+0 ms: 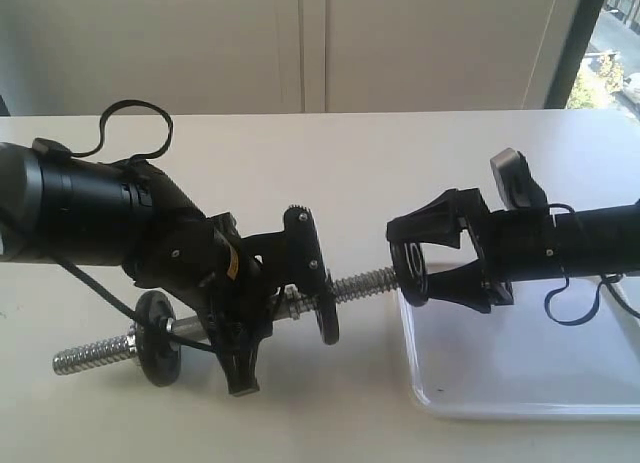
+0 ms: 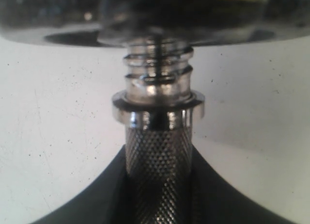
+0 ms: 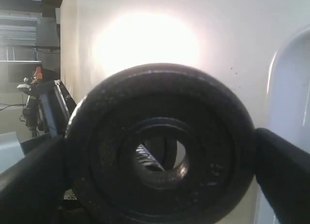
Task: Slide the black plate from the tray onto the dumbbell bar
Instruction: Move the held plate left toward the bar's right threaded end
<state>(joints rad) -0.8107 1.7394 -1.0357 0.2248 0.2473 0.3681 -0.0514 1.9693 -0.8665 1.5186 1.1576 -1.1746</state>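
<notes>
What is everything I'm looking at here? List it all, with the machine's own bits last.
round cast-iron black plate: one, black, upright in the right gripper, its hole facing the bar's threaded tip
chrome steel dumbbell bar: one, silver, held tilted over the middle of the table, gripped at its knurled centre
small weight discs: two, black, on the bar, one on each side of the left gripper
rectangular plastic tray: one, white, on the table at the right, below the right arm
table: one, white, under everything
left gripper: one, black, shut on the dumbbell bar
right gripper: one, black, shut on the black plate
</notes>
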